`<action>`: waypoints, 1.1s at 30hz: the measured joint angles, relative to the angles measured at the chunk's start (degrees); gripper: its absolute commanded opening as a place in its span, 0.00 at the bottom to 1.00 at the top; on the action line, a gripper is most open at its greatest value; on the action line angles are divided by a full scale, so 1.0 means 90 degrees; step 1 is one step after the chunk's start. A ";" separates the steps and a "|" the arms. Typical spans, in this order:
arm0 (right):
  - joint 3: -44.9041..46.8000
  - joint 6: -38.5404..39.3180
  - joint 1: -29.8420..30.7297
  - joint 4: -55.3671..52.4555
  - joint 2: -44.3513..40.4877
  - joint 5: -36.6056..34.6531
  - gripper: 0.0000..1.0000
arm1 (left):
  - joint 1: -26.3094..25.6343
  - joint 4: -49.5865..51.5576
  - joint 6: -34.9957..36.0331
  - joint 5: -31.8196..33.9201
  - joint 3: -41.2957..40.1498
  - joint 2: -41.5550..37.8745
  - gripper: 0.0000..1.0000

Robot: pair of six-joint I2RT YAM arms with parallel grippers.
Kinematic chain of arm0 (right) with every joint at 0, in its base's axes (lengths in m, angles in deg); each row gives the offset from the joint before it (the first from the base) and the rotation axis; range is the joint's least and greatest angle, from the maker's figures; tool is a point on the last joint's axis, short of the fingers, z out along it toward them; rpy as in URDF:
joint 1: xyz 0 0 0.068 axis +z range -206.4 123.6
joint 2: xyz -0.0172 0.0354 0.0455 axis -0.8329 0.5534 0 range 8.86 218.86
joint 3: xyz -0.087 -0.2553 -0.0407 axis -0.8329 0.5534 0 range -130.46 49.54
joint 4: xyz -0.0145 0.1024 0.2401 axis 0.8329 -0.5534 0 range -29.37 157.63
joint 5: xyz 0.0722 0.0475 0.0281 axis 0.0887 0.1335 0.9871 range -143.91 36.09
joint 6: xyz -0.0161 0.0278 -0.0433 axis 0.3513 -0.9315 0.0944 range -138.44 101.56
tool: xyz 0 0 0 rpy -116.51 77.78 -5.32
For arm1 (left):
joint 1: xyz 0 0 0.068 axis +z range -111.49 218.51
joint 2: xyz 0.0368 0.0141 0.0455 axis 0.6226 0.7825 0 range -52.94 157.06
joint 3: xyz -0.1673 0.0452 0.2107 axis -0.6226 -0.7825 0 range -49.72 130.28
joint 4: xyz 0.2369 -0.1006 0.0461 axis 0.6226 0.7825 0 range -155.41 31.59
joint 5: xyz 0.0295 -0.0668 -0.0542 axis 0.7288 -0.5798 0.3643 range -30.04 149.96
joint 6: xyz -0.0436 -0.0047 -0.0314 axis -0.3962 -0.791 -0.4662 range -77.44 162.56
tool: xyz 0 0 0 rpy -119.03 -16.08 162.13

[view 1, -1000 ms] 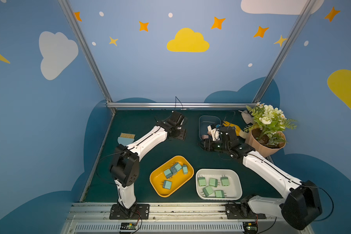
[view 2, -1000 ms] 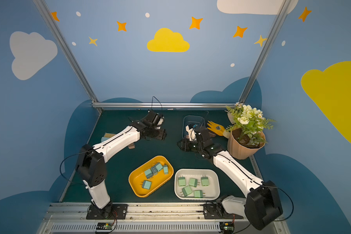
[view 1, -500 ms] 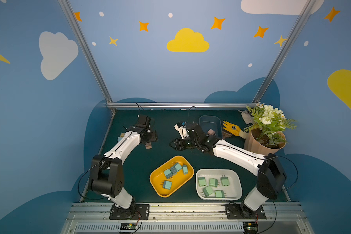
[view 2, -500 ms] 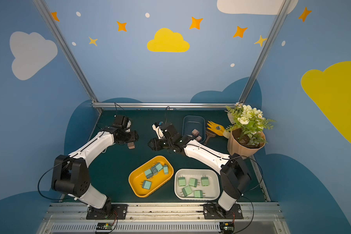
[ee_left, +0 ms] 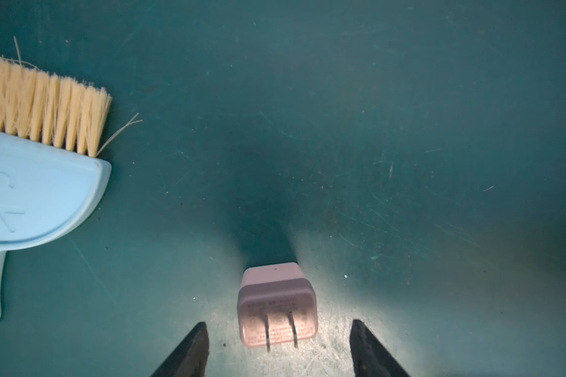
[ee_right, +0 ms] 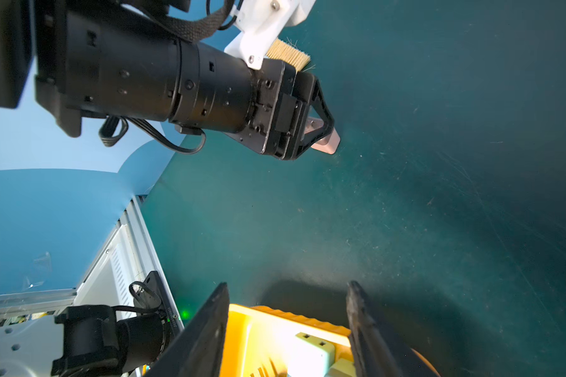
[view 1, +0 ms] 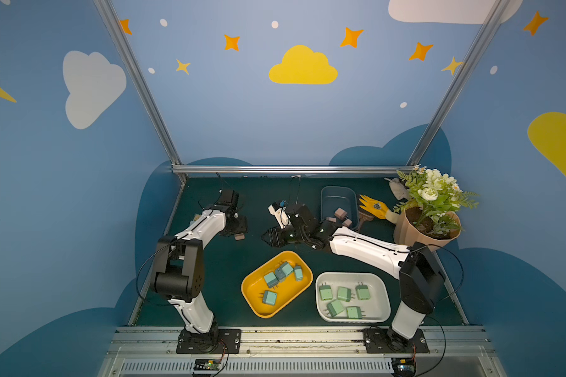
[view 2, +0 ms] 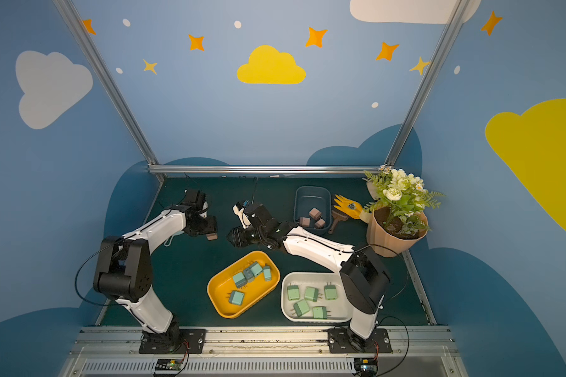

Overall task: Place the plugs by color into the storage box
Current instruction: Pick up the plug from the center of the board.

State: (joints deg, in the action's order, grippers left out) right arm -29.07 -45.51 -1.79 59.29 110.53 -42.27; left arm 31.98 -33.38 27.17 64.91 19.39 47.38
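Note:
A pink plug (ee_left: 276, 306) lies on the green mat with its prongs facing the camera. My left gripper (ee_left: 278, 322) is open, one jaw on each side of the plug with gaps showing; both top views show it low over the plug (view 1: 240, 237). My right gripper (ee_right: 288, 283) is open and empty, hovering by the far end of the yellow tray (view 1: 258, 310). That tray holds several light-blue plugs (view 1: 281, 271). Several green plugs (view 1: 343, 293) lie in the white tray (view 1: 384, 303). At the back, the dark blue bin (view 1: 337, 192) holds three pink plugs (view 1: 340, 213).
A light-blue dustpan brush with pale bristles (ee_left: 36, 196) lies on the mat close to the left gripper. A yellow glove (view 1: 373, 205), a brown-handled brush (view 1: 363, 217) and a potted plant (view 1: 425, 228) stand at the back right.
The left arm swung from the back middle to the left and came down over the pink plug. The right arm moved left from the blue bin toward the yellow tray.

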 measured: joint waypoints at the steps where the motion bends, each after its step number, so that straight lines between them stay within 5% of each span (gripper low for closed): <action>1: 0.0000 -0.0002 0.0000 0.0002 0.0000 -0.0019 0.59 | 0.0002 0.0063 0.0015 0.0007 0.0092 0.0102 0.65; 5: 0.0019 -0.0002 0.0005 0.0061 0.0000 -0.0068 0.59 | 0.0012 0.0063 0.0126 0.0027 0.0221 0.0396 0.53; 12: 0.0019 -0.0002 0.0005 0.0070 0.0000 -0.0049 0.59 | 0.0007 0.0114 0.0197 0.0034 0.0221 0.0403 0.60; 26: 0.0143 -0.0095 0.0010 0.0095 -0.0010 0.0085 0.58 | -0.0073 0.0248 0.0357 0.0129 0.0274 0.0648 0.38; 33: 0.0568 -0.0112 0.0027 0.0131 -0.0291 0.0024 0.58 | -0.0129 0.0236 0.0393 0.0219 0.0219 0.0544 0.36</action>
State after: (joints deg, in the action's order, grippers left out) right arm -23.95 -46.52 -1.55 60.47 107.90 -42.05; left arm 30.82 -31.26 30.71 66.88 21.35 52.27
